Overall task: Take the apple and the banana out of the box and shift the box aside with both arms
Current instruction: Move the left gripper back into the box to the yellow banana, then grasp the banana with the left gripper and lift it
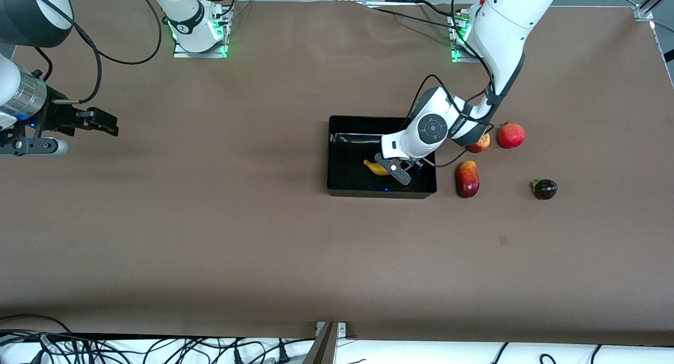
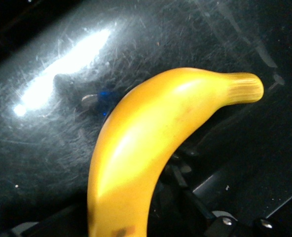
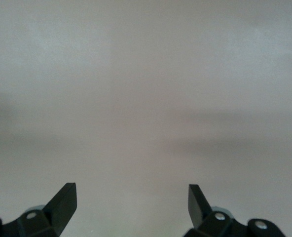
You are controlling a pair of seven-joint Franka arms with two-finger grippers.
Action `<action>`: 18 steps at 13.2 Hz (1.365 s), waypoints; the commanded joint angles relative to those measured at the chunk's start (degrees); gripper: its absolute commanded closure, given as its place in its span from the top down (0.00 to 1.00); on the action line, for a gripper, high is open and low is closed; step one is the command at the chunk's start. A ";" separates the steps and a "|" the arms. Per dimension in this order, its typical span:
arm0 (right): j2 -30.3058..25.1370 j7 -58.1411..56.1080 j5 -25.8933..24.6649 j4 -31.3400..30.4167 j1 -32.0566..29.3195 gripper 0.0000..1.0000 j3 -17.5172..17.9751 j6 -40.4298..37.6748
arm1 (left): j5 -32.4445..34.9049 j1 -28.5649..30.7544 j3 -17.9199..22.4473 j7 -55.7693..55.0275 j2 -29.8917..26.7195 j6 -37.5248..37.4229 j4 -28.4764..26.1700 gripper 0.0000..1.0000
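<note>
The black box sits mid-table. The yellow banana lies in it, and fills the left wrist view against the box's glossy floor. My left gripper is low inside the box, open, with its fingers either side of the banana's thick end. The red-and-yellow apple lies on the table beside the box toward the left arm's end, partly hidden by the left arm. My right gripper waits open and empty over bare table at the right arm's end.
A red pomegranate lies beside the apple. A red mango lies next to the box, nearer the front camera. A dark purple fruit sits farther toward the left arm's end. A cable loops off the left wrist.
</note>
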 commanded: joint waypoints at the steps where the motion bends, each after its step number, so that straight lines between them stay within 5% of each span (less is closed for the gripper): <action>1: 0.31 0.52 0.18 0.78 -0.12 1.00 0.09 -0.72 | 6.29 -0.96 1.01 -0.39 1.09 0.08 1.03 0.10; 2: 0.31 0.52 0.09 0.78 -0.12 1.00 0.09 -0.72 | 7.27 -0.96 1.01 -0.47 1.00 0.08 1.03 0.00; 11: 0.40 0.52 0.09 0.87 -0.12 1.00 0.09 -0.63 | 7.37 0.17 0.92 -0.65 -4.25 -1.67 0.86 0.00; 18: 0.40 0.52 0.18 0.87 -0.12 1.00 0.09 -0.81 | 1.33 5.62 0.04 -0.04 -18.49 -18.00 1.30 0.00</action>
